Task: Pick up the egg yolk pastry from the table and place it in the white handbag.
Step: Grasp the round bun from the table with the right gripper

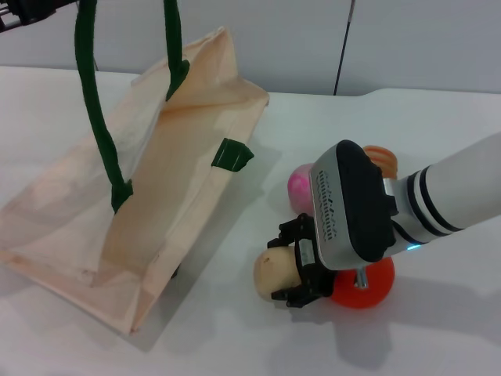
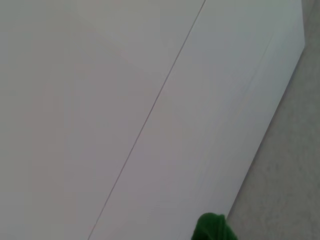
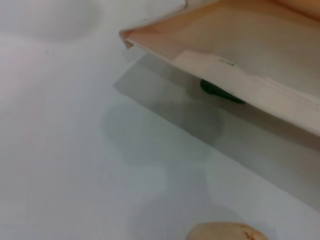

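Observation:
The egg yolk pastry point(image 1: 270, 272), a small pale beige ball, lies on the white table just right of the white handbag point(image 1: 172, 180). My right gripper point(image 1: 282, 266) reaches in from the right, and its black fingers point(image 1: 291, 232) close on the pastry from both sides. The pastry's top shows at the edge of the right wrist view point(image 3: 224, 231), with the handbag's open rim point(image 3: 235, 75) beyond it. The handbag lies open with one green handle point(image 1: 98, 117) held up towards my left gripper point(image 1: 27, 12) at the top left. A bit of that handle shows in the left wrist view point(image 2: 212, 229).
A pink-and-white bun point(image 1: 300, 188), an orange fruit point(image 1: 368, 288) and an orange-striped pastry point(image 1: 382, 159) crowd behind and under my right wrist. A green tab point(image 1: 232, 155) sticks out of the bag's near side. Bare table point(image 1: 235, 337) lies in front.

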`<state>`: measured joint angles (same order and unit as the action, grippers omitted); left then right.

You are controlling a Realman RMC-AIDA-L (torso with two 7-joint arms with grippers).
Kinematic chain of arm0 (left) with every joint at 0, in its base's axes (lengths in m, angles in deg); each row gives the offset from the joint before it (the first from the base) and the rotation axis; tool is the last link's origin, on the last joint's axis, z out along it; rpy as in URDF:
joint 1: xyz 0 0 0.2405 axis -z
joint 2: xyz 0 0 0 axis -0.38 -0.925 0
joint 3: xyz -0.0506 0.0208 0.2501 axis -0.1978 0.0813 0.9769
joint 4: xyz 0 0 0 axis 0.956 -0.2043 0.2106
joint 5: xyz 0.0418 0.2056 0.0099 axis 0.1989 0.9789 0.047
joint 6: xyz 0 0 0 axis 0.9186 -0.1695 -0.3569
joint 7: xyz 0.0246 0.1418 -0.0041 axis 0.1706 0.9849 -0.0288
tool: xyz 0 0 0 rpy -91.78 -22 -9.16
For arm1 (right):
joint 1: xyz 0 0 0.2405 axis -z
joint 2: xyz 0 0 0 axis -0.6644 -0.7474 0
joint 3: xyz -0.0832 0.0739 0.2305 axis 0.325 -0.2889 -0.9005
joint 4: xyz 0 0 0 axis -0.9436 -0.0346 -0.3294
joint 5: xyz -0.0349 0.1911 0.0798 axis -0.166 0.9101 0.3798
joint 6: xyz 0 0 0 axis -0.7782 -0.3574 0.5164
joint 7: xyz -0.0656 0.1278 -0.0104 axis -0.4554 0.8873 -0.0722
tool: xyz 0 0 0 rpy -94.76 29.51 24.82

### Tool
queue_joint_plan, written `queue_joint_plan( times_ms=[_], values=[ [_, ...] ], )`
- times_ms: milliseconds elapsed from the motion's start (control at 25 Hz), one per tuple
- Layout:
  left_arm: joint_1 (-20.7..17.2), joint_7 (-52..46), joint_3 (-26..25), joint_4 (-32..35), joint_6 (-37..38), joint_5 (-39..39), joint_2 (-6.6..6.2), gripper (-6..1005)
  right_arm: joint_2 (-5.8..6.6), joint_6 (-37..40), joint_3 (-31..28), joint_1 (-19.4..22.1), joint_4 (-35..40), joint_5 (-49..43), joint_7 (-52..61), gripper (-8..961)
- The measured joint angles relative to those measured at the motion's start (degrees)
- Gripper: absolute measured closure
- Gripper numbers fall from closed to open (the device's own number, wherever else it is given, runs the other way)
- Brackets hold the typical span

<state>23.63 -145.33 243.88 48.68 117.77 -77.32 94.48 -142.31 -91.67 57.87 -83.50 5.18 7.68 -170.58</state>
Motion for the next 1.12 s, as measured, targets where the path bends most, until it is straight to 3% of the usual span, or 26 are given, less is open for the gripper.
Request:
queue_joint_plan(
  times_ms=[200,400,1120],
  values=[
    [0.05,0.0,0.0,0.01,0.0,0.0,-0.03,863,0.05,0.03,0.66,-0.8,-0.22,0.0,1.34,192],
    [0.09,0.0,0.0,0.42,0.0,0.0,-0.05,863,0.09,0.02,1.17,-0.85,-0.02,0.0,1.56,240],
    [0.09,0.0,0.0,0.43,-0.15,-0.17,-0.05,862,0.18,-0.51,2.43,-1.2,-0.16,-0.31,2.01,309]
  ],
)
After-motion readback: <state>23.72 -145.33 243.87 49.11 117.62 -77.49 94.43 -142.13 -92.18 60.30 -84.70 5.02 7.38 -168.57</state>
